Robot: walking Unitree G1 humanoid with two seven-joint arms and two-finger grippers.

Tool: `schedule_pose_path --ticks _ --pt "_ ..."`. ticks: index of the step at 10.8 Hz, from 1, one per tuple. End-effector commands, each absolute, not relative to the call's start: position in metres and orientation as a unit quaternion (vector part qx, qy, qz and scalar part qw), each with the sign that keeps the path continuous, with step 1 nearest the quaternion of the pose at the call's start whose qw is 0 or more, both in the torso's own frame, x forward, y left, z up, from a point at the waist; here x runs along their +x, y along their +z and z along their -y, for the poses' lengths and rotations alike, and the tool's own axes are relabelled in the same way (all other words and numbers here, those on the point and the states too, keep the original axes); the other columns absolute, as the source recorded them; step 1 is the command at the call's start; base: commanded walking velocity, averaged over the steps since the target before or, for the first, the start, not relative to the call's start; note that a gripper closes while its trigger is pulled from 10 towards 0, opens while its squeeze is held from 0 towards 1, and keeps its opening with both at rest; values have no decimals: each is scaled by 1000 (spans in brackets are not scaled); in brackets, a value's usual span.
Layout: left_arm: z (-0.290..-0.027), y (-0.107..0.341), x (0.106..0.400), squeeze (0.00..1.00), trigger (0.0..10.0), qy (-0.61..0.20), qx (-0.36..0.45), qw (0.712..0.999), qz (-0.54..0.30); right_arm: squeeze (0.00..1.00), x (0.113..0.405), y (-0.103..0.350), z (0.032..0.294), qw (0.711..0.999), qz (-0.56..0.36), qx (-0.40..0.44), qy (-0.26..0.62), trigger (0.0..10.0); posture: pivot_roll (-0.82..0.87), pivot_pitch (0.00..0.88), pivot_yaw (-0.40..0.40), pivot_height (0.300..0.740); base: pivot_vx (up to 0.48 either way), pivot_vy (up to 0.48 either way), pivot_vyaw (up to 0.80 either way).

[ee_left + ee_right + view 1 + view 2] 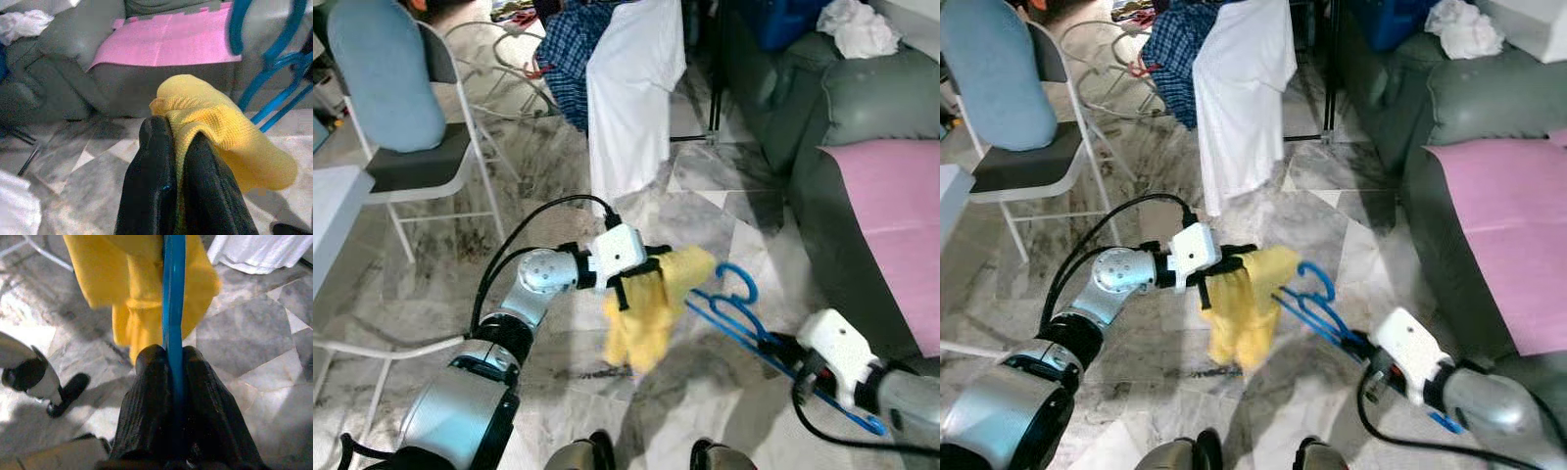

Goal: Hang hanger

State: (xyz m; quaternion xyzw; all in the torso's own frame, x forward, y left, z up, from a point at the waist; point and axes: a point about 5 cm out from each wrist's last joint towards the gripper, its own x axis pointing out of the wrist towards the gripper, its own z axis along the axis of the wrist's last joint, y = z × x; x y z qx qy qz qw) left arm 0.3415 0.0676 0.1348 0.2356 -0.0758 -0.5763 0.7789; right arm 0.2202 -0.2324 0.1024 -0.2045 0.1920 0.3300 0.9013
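While our right gripper [173, 382] pinches the blue plastic hanger [736, 311] flat between its fingers, the thin bar runs toward 12 o'clock. At 9 o'clock of its hook, our left gripper [178, 147] clamps a soft, knitted yellow cloth [651, 304], which hangs crumpled above the marble floor [705, 196].

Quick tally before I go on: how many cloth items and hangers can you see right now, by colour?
Yellow cloth, in the left end effector: 1
White garment, hanging: 1
Blue plaid garment, hanging: 1
White cloth on the sofa: 1
Pink cover on the sofa: 1
Blue hanger, in the right end effector: 1
Total: 6
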Motion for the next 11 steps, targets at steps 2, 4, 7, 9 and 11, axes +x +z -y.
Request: schedule_pose_path --ticks 2,4,7,9,11 --pt "-67 136 338 0 10000 -596 258 756 85 0 229 95 228 899 -184 -239 316 10000 -289 192 142 740 0 0 0" --pt "-73 138 340 0 10000 -582 253 767 89 0 239 95 230 907 -169 -258 286 10000 -280 195 140 740 0 0 0" --pt "-66 146 336 0 10000 -598 219 762 113 0 257 86 235 922 -149 -278 225 10000 -265 197 133 740 0 0 0" --pt "-57 142 329 0 10000 -609 217 752 126 0 255 78 227 919 -154 -261 250 10000 -267 197 134 740 0 0 0" --pt "-57 140 328 0 10000 -613 228 747 122 0 244 72 223 913 -159 -244 284 10000 -265 201 133 740 0 0 0"
